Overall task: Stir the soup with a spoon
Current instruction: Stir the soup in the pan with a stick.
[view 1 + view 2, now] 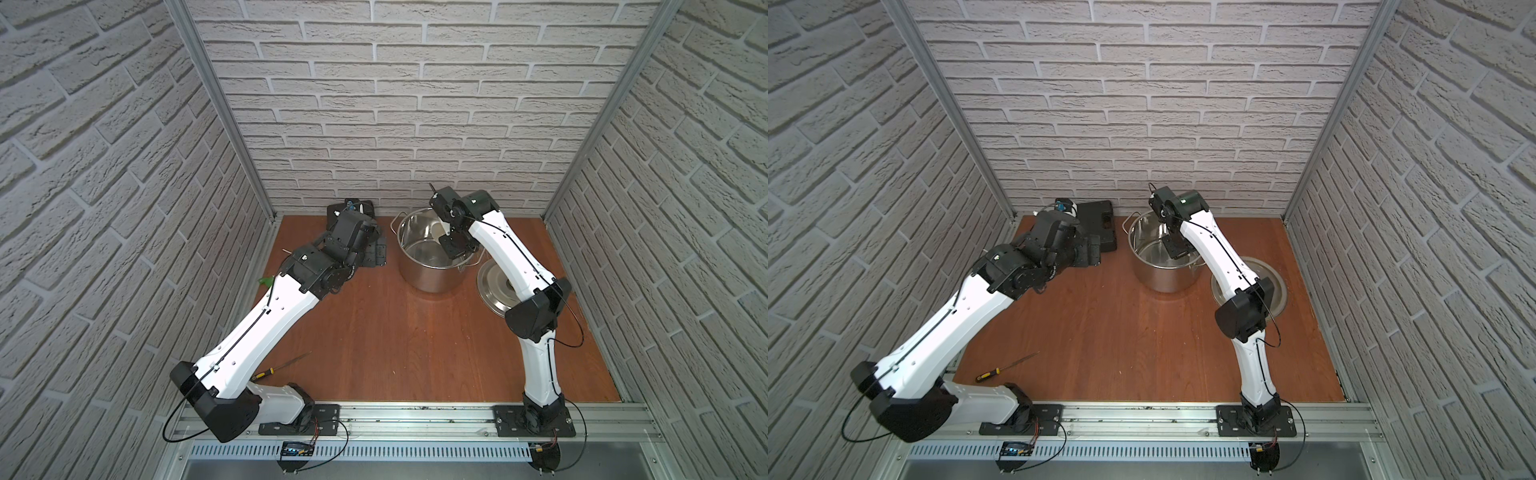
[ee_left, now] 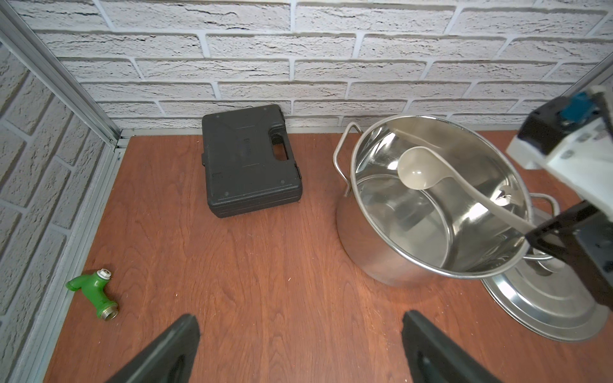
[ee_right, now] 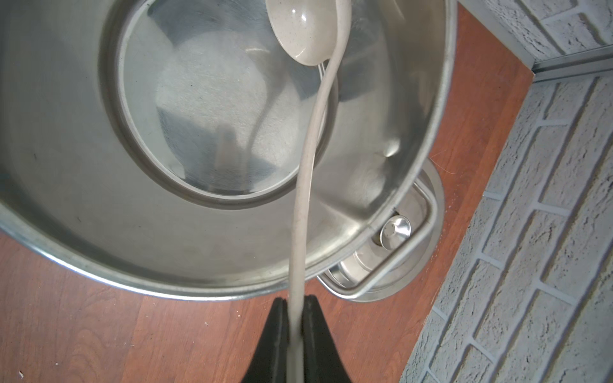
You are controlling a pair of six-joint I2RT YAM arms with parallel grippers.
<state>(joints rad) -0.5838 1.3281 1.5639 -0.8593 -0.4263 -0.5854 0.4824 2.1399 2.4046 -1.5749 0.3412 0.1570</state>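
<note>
A large steel pot (image 1: pixel 428 276) (image 1: pixel 1163 278) stands at the back of the wooden table, right of centre. No soup shows in it: the inside (image 3: pixel 66 165) is bare shiny steel. The cream spoon (image 3: pixel 310 149) (image 2: pixel 416 169) slants down into the pot, its round bowl low near the far inner wall. My right gripper (image 3: pixel 295 300) (image 1: pixel 455 245) hovers over the pot's near-right rim, shut on the spoon's slim handle. Left of the pot, my left gripper (image 2: pixel 300 315) hangs wide open above bare table with nothing between its fingers.
The flat steel lid (image 2: pixel 547 308) (image 1: pixel 494 291) lies just right of the pot, partly under its loop handle. A black case (image 2: pixel 248 159) sits by the back wall. A green fitting (image 2: pixel 94 291) lies by the left wall. A yellow-handled screwdriver (image 1: pixel 280 368) lies front left.
</note>
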